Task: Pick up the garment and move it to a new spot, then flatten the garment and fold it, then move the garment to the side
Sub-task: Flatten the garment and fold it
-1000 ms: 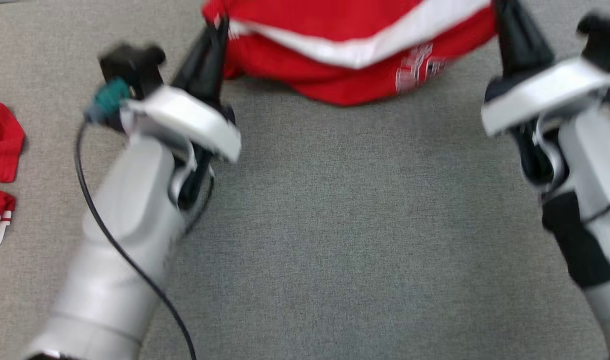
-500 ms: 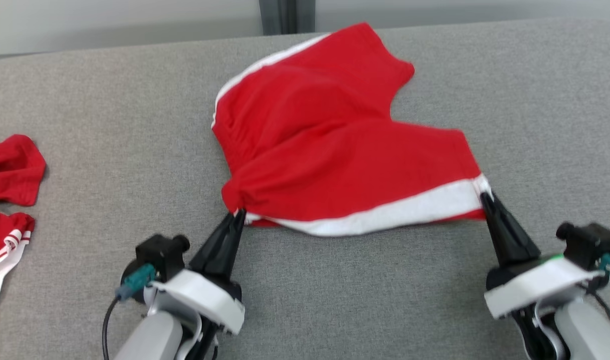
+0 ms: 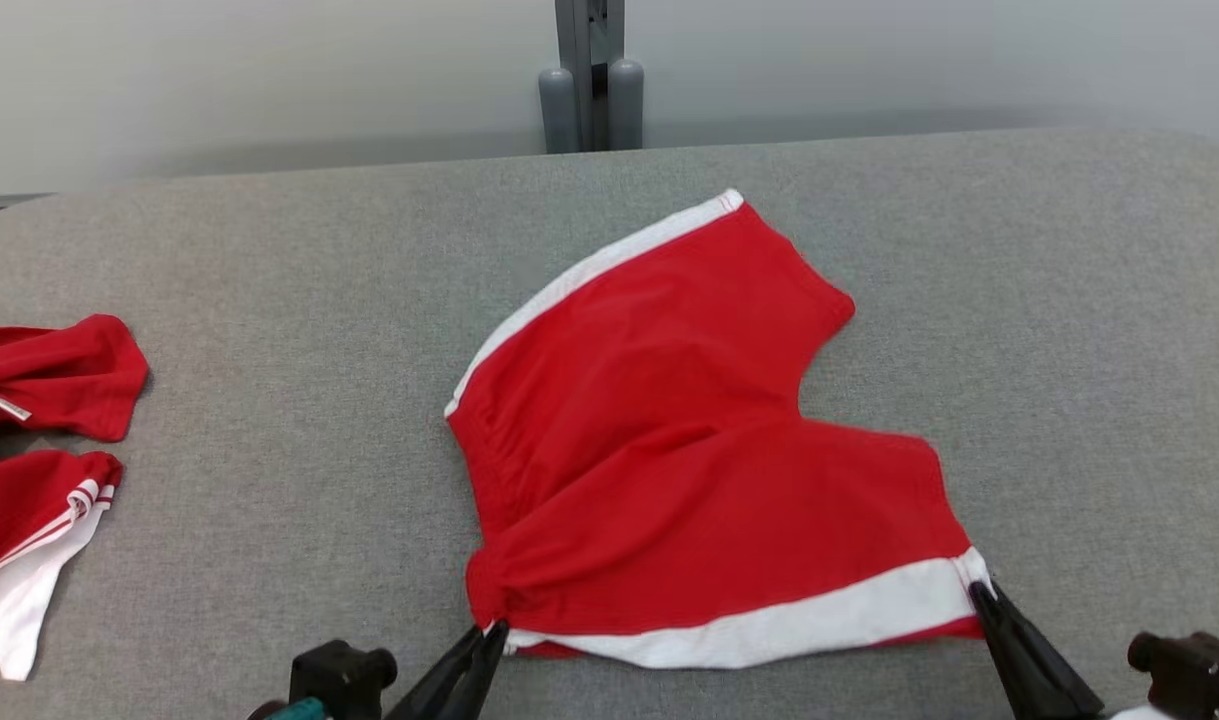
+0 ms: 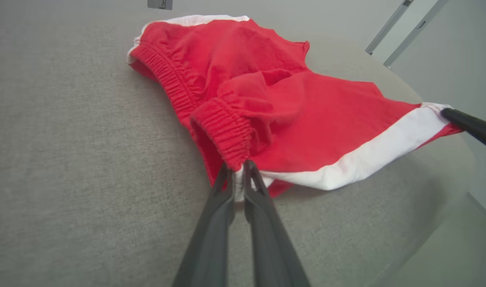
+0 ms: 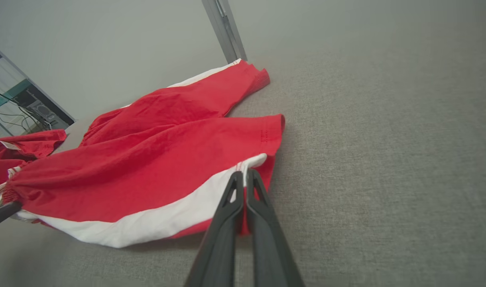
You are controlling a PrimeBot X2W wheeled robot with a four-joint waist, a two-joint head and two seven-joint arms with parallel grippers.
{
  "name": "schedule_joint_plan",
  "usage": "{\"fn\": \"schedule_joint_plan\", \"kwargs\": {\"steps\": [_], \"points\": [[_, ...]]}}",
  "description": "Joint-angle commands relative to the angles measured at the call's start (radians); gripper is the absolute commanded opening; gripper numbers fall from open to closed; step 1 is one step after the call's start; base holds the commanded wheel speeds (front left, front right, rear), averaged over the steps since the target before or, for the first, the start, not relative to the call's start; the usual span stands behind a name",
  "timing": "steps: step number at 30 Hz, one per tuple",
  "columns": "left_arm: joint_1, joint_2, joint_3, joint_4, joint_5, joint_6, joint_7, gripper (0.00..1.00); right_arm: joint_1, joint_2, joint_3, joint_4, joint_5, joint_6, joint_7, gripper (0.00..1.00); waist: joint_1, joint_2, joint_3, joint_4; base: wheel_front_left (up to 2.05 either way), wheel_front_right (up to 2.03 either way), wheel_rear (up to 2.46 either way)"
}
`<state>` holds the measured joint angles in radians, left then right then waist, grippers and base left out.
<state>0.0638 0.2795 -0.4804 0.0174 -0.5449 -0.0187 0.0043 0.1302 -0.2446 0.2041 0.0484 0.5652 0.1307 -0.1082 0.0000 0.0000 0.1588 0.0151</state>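
Observation:
Red shorts with white side stripes (image 3: 689, 470) lie spread on the grey table (image 3: 269, 330), one leg pointing away, the near leg stretched sideways. My left gripper (image 3: 491, 632) is shut on the waistband corner of the shorts (image 4: 243, 115) at their near left; in the left wrist view its tips (image 4: 238, 169) pinch the elastic band. My right gripper (image 3: 977, 592) is shut on the near right hem by the white stripe; in the right wrist view its tips (image 5: 243, 175) clamp the shorts (image 5: 159, 151). The near edge sags slack between both grippers.
More red and white garments (image 3: 39, 440) lie crumpled at the table's left edge. A grey post (image 3: 589, 80) stands behind the table's far edge against a pale wall. Bare grey fabric surface stretches to the left and right of the shorts.
The head camera tilted up, so the whole picture shifted down. The shorts, lifted between both grippers a second ago, now lie spread on the table, with both grippers still clamped on the near edge.

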Motion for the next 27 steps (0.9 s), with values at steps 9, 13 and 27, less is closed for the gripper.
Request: {"fn": "schedule_joint_plan", "kwargs": {"steps": [9,13,27], "points": [[0.097,0.067,0.020,-0.200,-0.030,0.063,0.098,0.00,0.117,0.047,-0.100,-0.185,-0.050,0.000,0.107,0.00,0.0000,0.0000,-0.006,-0.004,0.00,0.00,0.00],[0.095,0.081,0.025,-0.230,-0.036,0.062,0.119,0.00,0.101,0.063,-0.132,-0.218,-0.062,0.000,0.116,0.00,0.0000,0.0000,-0.003,0.000,0.00,0.00,0.00],[-0.115,0.084,0.075,-0.255,-0.052,0.020,0.123,0.00,-0.224,0.105,-0.253,-0.174,-0.164,0.000,0.093,0.00,0.0000,0.0000,0.124,0.063,0.00,0.00,0.00]]}}
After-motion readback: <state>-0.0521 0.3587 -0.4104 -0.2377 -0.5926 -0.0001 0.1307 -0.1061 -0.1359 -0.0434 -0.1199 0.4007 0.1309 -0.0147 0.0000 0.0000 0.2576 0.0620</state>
